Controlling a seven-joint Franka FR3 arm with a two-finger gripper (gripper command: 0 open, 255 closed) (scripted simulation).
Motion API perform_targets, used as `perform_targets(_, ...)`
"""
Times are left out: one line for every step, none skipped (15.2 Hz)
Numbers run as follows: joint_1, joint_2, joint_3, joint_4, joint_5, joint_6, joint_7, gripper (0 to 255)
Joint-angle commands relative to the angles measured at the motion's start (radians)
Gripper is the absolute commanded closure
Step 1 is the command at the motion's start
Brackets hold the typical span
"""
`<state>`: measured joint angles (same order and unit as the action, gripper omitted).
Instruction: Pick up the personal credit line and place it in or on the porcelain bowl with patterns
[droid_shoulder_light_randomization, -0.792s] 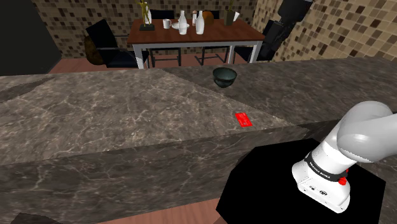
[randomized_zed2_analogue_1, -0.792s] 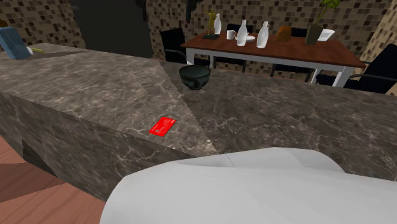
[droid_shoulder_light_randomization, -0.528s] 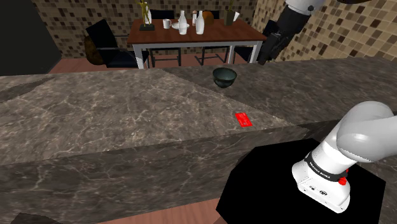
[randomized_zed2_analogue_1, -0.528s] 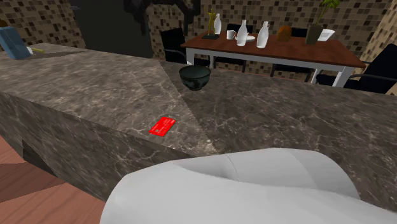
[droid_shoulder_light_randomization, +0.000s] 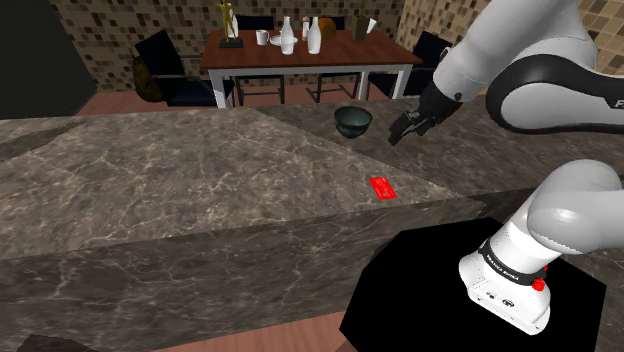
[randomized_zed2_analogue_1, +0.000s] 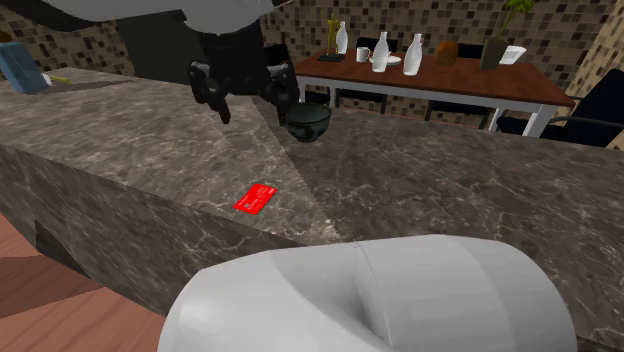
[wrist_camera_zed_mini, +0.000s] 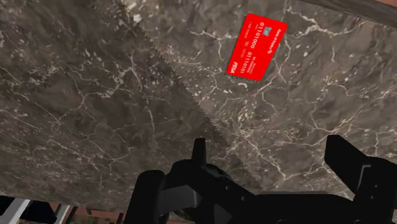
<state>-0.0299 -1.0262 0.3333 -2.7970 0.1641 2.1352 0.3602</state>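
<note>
Shoulder view: shows the end effector (droid_shoulder_light_randomization: 404, 129) hanging above the tabletop (droid_shoulder_light_randomization: 200, 170), just to that view's right of the dark bowl (droid_shoulder_light_randomization: 353, 121), with the red card (droid_shoulder_light_randomization: 382, 188) flat near the tabletop's near edge, apart from both. Second exterior view: puts the end effector (randomized_zed2_analogue_1: 250, 100) in the air beside the bowl (randomized_zed2_analogue_1: 306, 122), on that view's left, fingers (randomized_zed2_analogue_1: 222, 103) spread wide with nothing between them; places the card (randomized_zed2_analogue_1: 256, 198) close to the tabletop's edge, nearer the camera than the bowl and not touching it. Wrist view: looks past the two parted fingers onto veined stone, with the card (wrist_camera_zed_mini: 256, 46) lying ahead of the end effector (wrist_camera_zed_mini: 245, 172), not between the fingers. Reads as the approach step: nothing grasped, card untouched. Calls next for carrying the end effector over the card, lining the fingers across its narrow width, then lowering to the stone. Likely awkward with so thin and flat a thing, so may need an edge-on pinch or a slide toward the tabletop's lip.
</note>
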Motion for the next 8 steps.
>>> perform_targets(-0.008, -0.014, 0.081, -0.079, 0.02, 0.101, 0.096, 0)
perform_targets(-0.012, -0.013, 0.126, -0.112, 0.031, 0.148, 0.146, 0)
perform_targets(-0.018, -0.008, 0.174, -0.141, 0.043, 0.196, 0.198, 0)
perform_targets(-0.025, 0.004, 0.226, -0.166, 0.054, 0.246, 0.253, 0)
perform_targets(-0.037, 0.021, 0.281, -0.188, 0.065, 0.297, 0.309, 0)
perform_targets(-0.053, 0.043, 0.34, -0.206, 0.074, 0.348, 0.369, 0)
perform_targets(-0.075, 0.071, 0.403, -0.219, 0.082, 0.401, 0.431, 0)
perform_targets(-0.105, 0.102, 0.471, -0.229, 0.088, 0.454, 0.495, 0)
